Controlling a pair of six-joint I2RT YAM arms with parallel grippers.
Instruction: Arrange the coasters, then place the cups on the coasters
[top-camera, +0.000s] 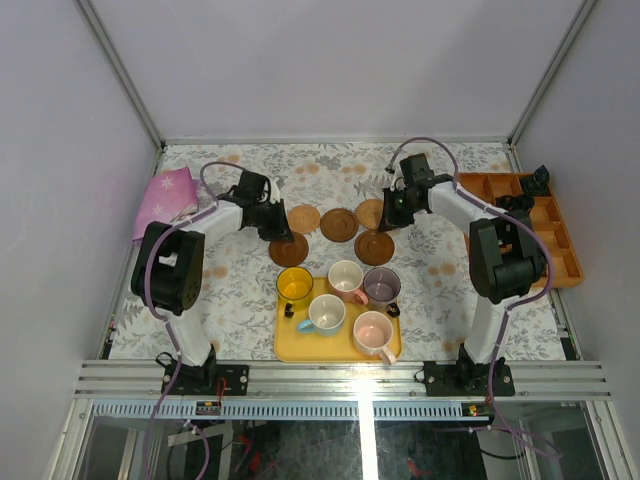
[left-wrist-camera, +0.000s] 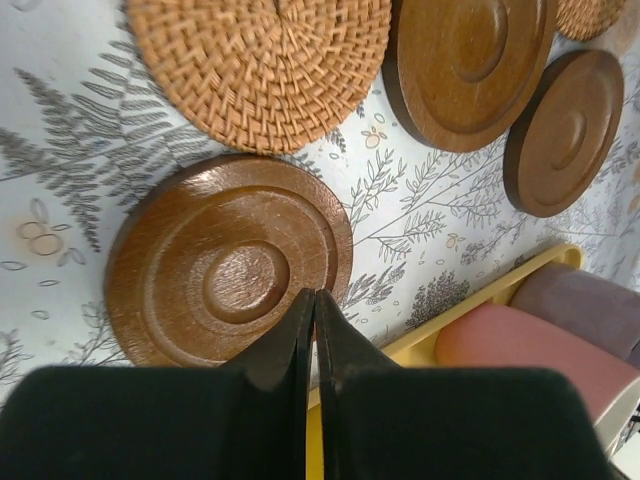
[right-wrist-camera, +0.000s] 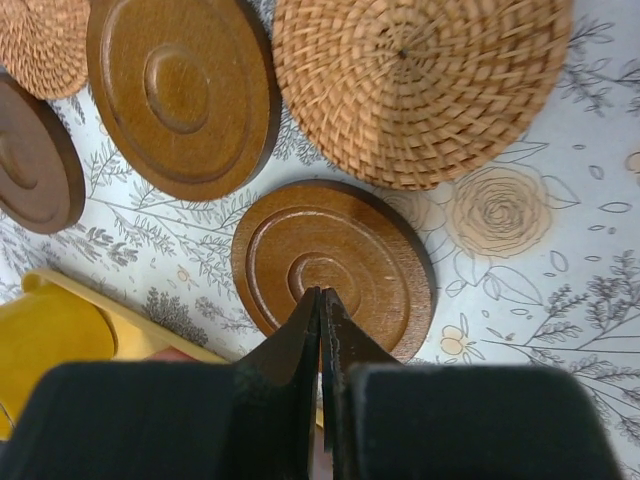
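Tray (top-camera: 293, 349): 5 cups (top-camera: 346, 277) inside; 5 coasters (top-camera: 340, 223) outside it.

Left arm (top-camera: 215, 220) stretched forward, left fingers (left-wrist-camera: 298, 345) pressed together, right arm (top-camera: 455, 205) stretched forward, right fingers (right-wrist-camera: 346, 348) pressed together

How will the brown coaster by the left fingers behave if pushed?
The brown coaster looks like rigid wood, so it probably will not bend. It lies flat and thin on the cloth, so it should slide rather than tip or roll. Its glossy top may be slippery.
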